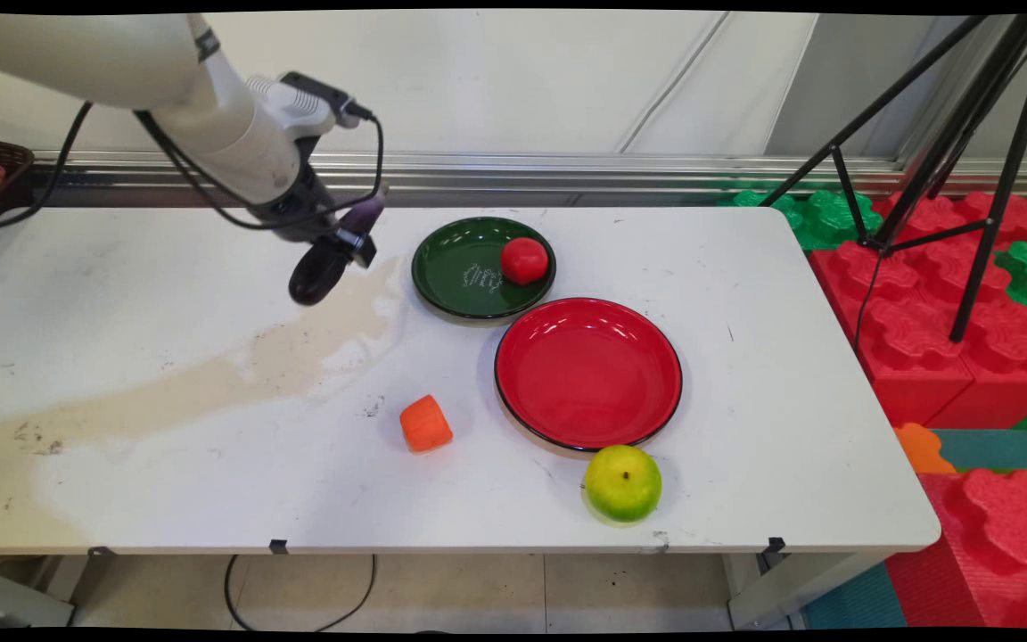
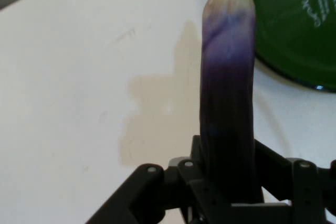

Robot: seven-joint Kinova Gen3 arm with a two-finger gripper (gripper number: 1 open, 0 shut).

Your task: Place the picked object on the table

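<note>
**Eggplant held aloft beside the green plate**

The tool (image 1: 335, 254) is closed around a long purple eggplant (image 2: 228, 93), gripping it across its darker, thicker part so that the paler, narrowing end sticks out past the tool. In the hand view the eggplant runs straight up from the black linkage, which suggests a grip square across its width rather than along its length; the fingers themselves are mostly hidden behind it, so how firmly they bear on it is hard to judge.

Taking the green plate (image 1: 460, 285) as the landmark: the tool and eggplant hang in the air just to its left, above the bench (image 1: 166, 446), not touching plate or bench. A beige stain (image 1: 299, 352) spreads over the bench beneath the tool and away from the plate toward the near left.

A red tomato (image 1: 524, 260) sits inside the green plate, against its right-hand rim. The red plate (image 1: 587, 373) lies just to the near right of the green one, their rims almost touching, and holds nothing. An orange carrot piece (image 1: 425, 423) stands nearer the camera than the green plate, a little to its left and close beside the red plate. A green apple (image 1: 622, 482) rests well to the near right of the green plate, just past the red plate's near rim.
</note>
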